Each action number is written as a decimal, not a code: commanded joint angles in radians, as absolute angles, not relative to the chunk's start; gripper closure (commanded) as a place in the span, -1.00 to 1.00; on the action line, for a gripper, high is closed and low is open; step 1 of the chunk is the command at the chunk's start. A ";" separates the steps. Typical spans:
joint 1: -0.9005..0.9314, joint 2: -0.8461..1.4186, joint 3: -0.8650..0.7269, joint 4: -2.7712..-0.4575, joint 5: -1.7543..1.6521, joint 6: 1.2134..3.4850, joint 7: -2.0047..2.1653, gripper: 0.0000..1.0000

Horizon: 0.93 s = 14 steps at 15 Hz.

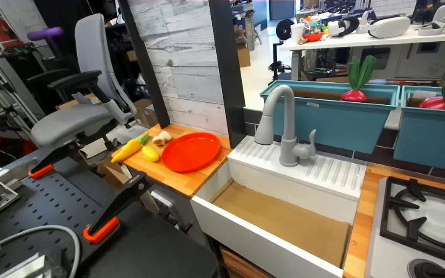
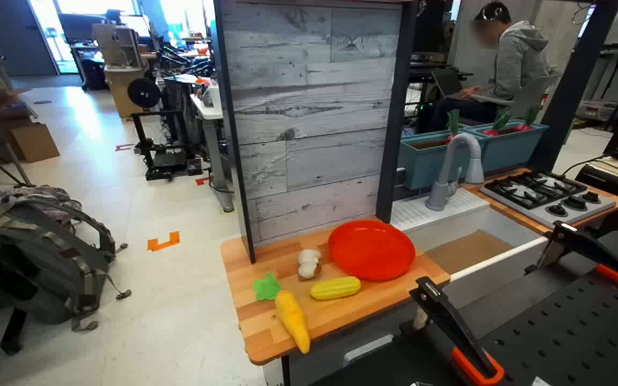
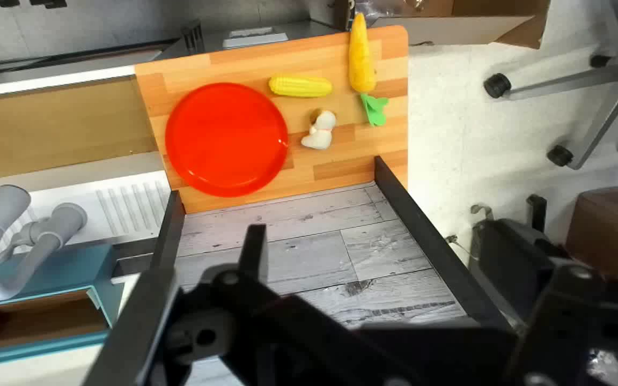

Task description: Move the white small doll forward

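white doll (image 3: 321, 132), single, beside one red plate (image 3: 226, 136), two yellow vegetables (image 3: 301, 86), hand (image 3: 208, 254) agape, unladen

counter (image 3: 314, 56): light wood, right beside the sink (image 1: 245, 239).
plate (image 3: 227, 139): round, red, lying on the counter, nearest the sink.
corn (image 3: 301, 86): a yellow cob on its side, just beside the plate.
carrot (image 3: 361, 61): yellow with a green top, its tip at the counter's edge.
sink: white, its base lined with brown cardboard (image 1: 280, 224), a grey faucet (image 1: 289, 123) standing at the back.
stove (image 2: 534, 206): grey, with black grates and knobs, past the sink.
planters (image 1: 326, 123): two teal boxes holding red radishes (image 1: 354, 96) with green leaves.
panel (image 2: 314, 107): whitish wood pattern, upright along the counter's back.
room: a grey office chair (image 1: 72, 119), a backpack (image 2: 46, 257) on the floor (image 2: 180, 300), a seated person (image 2: 518, 64) in a grey hoodie.
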State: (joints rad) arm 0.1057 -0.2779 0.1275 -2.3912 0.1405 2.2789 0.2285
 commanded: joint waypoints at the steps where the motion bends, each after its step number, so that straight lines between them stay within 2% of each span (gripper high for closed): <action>1: 0.104 -0.278 0.129 -2.390 0.141 2.277 0.228 -1.00; 7: 0.104 -0.278 0.129 -2.390 0.141 2.277 0.228 -1.00; 14: 0.122 -0.083 0.175 -2.382 0.092 2.407 0.270 -1.00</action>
State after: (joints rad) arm 0.1124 -0.1700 0.1543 -2.3948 0.1328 2.3452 0.2388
